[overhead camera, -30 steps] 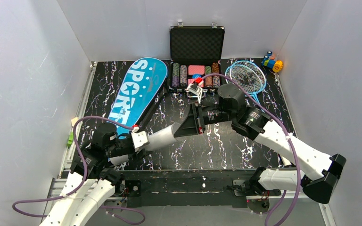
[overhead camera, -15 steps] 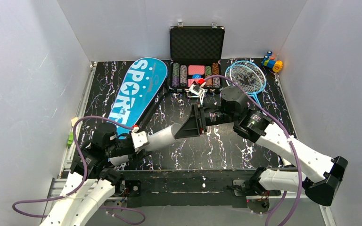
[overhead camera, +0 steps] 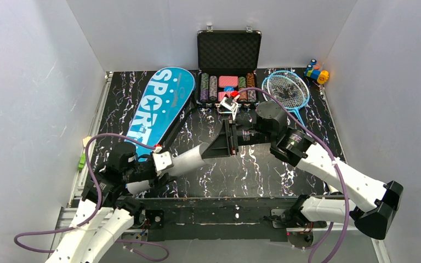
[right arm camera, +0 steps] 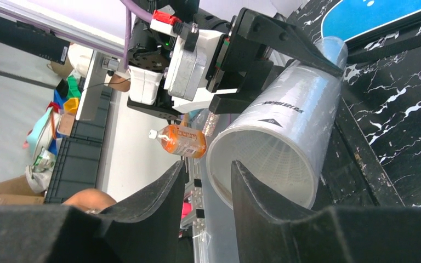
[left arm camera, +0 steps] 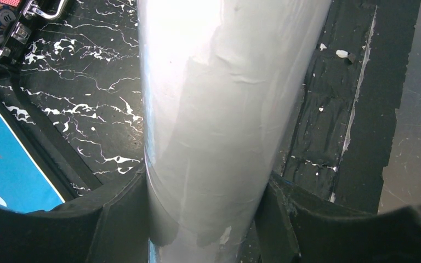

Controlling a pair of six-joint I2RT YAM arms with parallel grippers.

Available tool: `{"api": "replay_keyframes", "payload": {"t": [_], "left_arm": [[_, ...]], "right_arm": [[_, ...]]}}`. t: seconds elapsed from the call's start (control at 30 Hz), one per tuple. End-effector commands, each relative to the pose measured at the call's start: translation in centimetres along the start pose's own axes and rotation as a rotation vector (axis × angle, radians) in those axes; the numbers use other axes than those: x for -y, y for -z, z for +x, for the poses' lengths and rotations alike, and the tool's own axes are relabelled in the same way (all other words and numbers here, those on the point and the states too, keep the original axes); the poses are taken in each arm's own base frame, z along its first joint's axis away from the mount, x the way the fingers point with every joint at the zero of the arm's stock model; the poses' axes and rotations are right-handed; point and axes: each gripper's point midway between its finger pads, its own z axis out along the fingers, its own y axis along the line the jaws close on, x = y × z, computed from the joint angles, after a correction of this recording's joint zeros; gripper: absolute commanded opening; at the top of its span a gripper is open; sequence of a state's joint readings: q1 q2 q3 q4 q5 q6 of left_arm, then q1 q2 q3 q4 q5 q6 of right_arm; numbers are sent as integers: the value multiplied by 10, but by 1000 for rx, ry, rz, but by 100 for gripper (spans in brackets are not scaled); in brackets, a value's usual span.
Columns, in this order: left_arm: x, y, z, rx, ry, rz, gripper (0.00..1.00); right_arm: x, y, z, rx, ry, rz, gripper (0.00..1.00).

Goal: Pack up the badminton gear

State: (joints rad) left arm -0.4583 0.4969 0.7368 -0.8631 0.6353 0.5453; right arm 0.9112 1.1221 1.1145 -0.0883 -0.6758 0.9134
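The white tube (overhead camera: 193,157) is clamped in the left gripper (left arm camera: 200,216). The right gripper (right arm camera: 208,167) is held slightly parted at the tube's open mouth, empty.

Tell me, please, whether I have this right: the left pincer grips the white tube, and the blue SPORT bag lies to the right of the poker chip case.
Not quite. The top external view shows the blue SPORT bag lying to the left of the poker chip case, not the right. The left pincer does grip the white tube.
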Motion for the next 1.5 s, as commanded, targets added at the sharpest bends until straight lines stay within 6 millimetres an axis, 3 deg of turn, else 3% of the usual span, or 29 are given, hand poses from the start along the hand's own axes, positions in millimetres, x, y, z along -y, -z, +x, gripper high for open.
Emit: {"api": "replay_keyframes", "payload": {"t": [0.0, 0.33, 0.6, 0.67, 0.73, 0.87, 0.97, 1.07, 1.23, 1.37, 1.47], "left_arm": [[-5, 12, -51, 145, -68, -9, 16], [-8, 13, -77, 202, -37, 14, 16], [-10, 13, -75, 197, -32, 1, 17], [-18, 11, -75, 184, 4, -37, 18], [-38, 9, -70, 138, 61, -119, 18], [-87, 8, -57, -32, 152, -309, 19], [-129, 5, -30, -238, 199, -401, 17], [-180, 16, -9, -309, 318, -488, 15], [-257, 42, 45, -434, 380, -656, 15], [-301, 63, 101, -539, 449, -755, 15], [-323, 75, 141, -616, 541, -792, 14]], "right_arm": [[17, -8, -5, 45, -1, 44, 43], [29, -17, -3, 97, -26, 47, 42], [20, 14, -14, 174, 19, 94, 47], [21, 25, -22, 201, 28, 120, 50], [24, 42, -34, 245, 35, 172, 53], [35, 83, -64, 356, 38, 311, 70], [48, 101, -72, 391, 29, 397, 73], [60, 106, -70, 396, 6, 438, 73], [77, 110, -61, 397, -35, 499, 74], [84, 115, -57, 384, -31, 548, 75], [87, 115, -53, 381, -43, 551, 75]]}}
